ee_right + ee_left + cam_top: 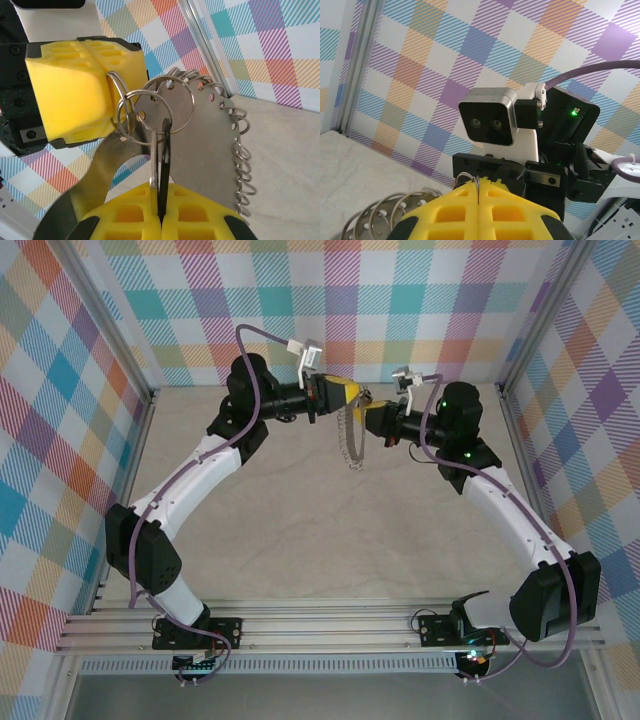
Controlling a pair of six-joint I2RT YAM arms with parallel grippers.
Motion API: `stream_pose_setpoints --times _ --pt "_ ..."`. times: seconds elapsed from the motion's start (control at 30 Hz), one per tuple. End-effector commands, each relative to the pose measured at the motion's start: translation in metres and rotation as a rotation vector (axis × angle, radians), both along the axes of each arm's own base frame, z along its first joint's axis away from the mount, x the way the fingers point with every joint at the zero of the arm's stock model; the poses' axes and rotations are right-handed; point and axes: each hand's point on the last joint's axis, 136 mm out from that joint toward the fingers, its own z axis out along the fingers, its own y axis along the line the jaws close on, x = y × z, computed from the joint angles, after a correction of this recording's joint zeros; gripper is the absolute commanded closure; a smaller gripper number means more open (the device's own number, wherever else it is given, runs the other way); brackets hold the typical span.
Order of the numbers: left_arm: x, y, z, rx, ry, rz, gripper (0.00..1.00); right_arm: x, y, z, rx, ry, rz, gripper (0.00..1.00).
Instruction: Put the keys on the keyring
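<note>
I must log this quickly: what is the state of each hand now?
Left hand: closed, holding a small metal ring.
Right hand: closed, holding the key.

White-and-black arms (190, 485), purple cables (250, 335), yellow finger pads (465, 210)

The left gripper (479, 192) sits at bottom centre, its yellow ribbed fingers pressed together. Thin silvery wire loops (468, 177) protrude from the seam. A silvery perforated metal keyring (380, 220) appears lower left, above the beige worktop (350, 170). Opposite stands a silver-and-white camera module (487, 117) mounted on a black arm housing (570, 145).
</note>
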Motion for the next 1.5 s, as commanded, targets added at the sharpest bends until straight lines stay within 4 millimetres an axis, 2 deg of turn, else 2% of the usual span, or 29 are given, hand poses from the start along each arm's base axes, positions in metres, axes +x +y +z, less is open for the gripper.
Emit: stream_pose_setpoints --times 0.0,0.3,0.6,0.7,0.73,0.83,0.97,1.1,1.3,1.47 --pt "-0.016 0.008 0.033 -0.06 -0.109 0.024 1.0 -0.016 0.005 0.008 -0.004 -0.042 0.046 1.0" --pt "-0.017 0.012 0.04 -0.094 -0.114 0.042 1.0 -0.038 0.032 -0.007 -0.049 -0.007 0.146 1.0" --pt "-0.017 0.014 0.036 -0.094 -0.104 0.052 1.0 -0.039 0.033 -0.008 -0.065 0.004 0.148 1.0" --pt "-0.018 0.015 0.037 -0.106 -0.105 0.061 1.0 -0.038 0.028 -0.007 -0.074 0.001 0.115 0.72" --pt "-0.017 0.016 0.037 -0.111 -0.102 0.065 1.0 -0.039 0.024 -0.007 -0.075 -0.002 0.103 0.66" --pt "-0.018 0.018 0.04 -0.14 -0.1 0.074 1.0 -0.042 0.011 -0.001 -0.073 -0.012 0.069 0.58" --pt "-0.02 0.023 0.046 -0.204 -0.094 0.077 1.0 -0.052 -0.008 0.01 -0.061 -0.039 0.014 0.57" --pt "-0.02 0.024 0.05 -0.264 -0.074 0.065 1.0 -0.053 -0.024 0.034 -0.016 -0.095 -0.063 0.57" --pt "-0.019 0.027 0.053 -0.326 -0.049 0.057 1.0 -0.032 -0.025 0.079 0.115 -0.139 -0.117 0.6" --pt "-0.019 0.027 0.05 -0.332 -0.039 0.056 1.0 -0.011 -0.018 0.098 0.202 -0.117 -0.106 0.59"
